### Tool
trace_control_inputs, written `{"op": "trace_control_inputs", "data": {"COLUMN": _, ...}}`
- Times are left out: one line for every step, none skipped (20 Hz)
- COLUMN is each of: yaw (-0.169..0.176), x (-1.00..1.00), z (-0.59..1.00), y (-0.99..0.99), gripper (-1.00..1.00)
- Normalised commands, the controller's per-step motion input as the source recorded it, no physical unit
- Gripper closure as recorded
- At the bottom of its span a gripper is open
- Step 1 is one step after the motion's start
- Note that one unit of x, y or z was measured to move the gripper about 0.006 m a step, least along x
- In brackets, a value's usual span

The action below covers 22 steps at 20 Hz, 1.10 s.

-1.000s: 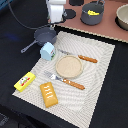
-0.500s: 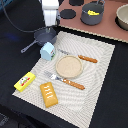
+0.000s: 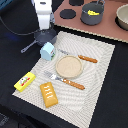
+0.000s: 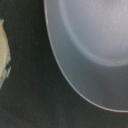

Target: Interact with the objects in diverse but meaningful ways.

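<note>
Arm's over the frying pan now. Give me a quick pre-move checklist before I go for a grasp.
1. Arm above grey frying pan: ok, pan bowl fills the right part of the wrist view.
2. Gripper open or shut: cannot tell, fingers not visible.
3. Pan handle free: ok, it points toward the exterior view's left over dark table.
4. Clearance from small light blue carton: not ok, carton sits right beside the pan.
5. Pan empty: ok as far as the wrist view shows.
</note>
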Motion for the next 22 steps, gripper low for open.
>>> {"op": "trace_control_inputs", "data": {"yaw": 0.0, "x": 0.0, "z": 0.0, "y": 0.0, "gripper": -1.0}}
{"op": "trace_control_inputs", "data": {"yaw": 0.0, "x": 0.0, "z": 0.0, "y": 0.0, "gripper": -1.0}}
{"op": "trace_control_inputs", "data": {"yaw": 0.0, "x": 0.0, "z": -0.01, "y": 0.0, "gripper": -1.0}}
{"op": "trace_control_inputs", "data": {"yaw": 0.001, "x": 0.0, "z": -0.04, "y": 0.0, "gripper": -1.0}}
{"op": "trace_control_inputs", "data": {"yaw": 0.01, "x": -0.04, "z": -0.11, "y": 0.0, "gripper": -1.0}}
{"op": "trace_control_inputs", "data": {"yaw": 0.013, "x": -0.09, "z": -0.15, "y": 0.0, "gripper": -1.0}}
{"op": "trace_control_inputs", "data": {"yaw": 0.013, "x": -0.11, "z": -0.17, "y": 0.0, "gripper": -1.0}}
{"op": "trace_control_inputs", "data": {"yaw": 0.015, "x": -0.12, "z": -0.2, "y": 0.0, "gripper": -1.0}}
{"op": "trace_control_inputs", "data": {"yaw": 0.015, "x": -0.15, "z": -0.23, "y": 0.0, "gripper": -1.0}}
{"op": "trace_control_inputs", "data": {"yaw": 0.015, "x": -0.18, "z": -0.27, "y": 0.0, "gripper": -1.0}}
{"op": "trace_control_inputs", "data": {"yaw": 0.012, "x": -0.19, "z": -0.25, "y": 0.0, "gripper": -1.0}}
{"op": "trace_control_inputs", "data": {"yaw": 0.011, "x": -0.21, "z": -0.25, "y": 0.0, "gripper": -1.0}}
{"op": "trace_control_inputs", "data": {"yaw": 0.009, "x": -0.2, "z": -0.21, "y": 0.0, "gripper": -1.0}}
{"op": "trace_control_inputs", "data": {"yaw": 0.009, "x": -0.2, "z": -0.22, "y": 0.0, "gripper": -1.0}}
{"op": "trace_control_inputs", "data": {"yaw": 0.006, "x": -0.21, "z": -0.21, "y": 0.0, "gripper": -1.0}}
{"op": "trace_control_inputs", "data": {"yaw": 0.005, "x": -0.22, "z": -0.2, "y": 0.0, "gripper": -1.0}}
{"op": "trace_control_inputs", "data": {"yaw": 0.005, "x": -0.22, "z": -0.18, "y": 0.0, "gripper": -1.0}}
{"op": "trace_control_inputs", "data": {"yaw": 0.005, "x": -0.23, "z": -0.17, "y": 0.0, "gripper": -1.0}}
{"op": "trace_control_inputs", "data": {"yaw": 0.006, "x": -0.23, "z": -0.14, "y": 0.0, "gripper": -1.0}}
{"op": "trace_control_inputs", "data": {"yaw": 0.007, "x": -0.21, "z": -0.13, "y": 0.0, "gripper": -1.0}}
{"op": "trace_control_inputs", "data": {"yaw": 0.009, "x": -0.21, "z": -0.11, "y": 0.0, "gripper": -1.0}}
{"op": "trace_control_inputs", "data": {"yaw": 0.012, "x": -0.21, "z": -0.11, "y": -0.01, "gripper": -1.0}}
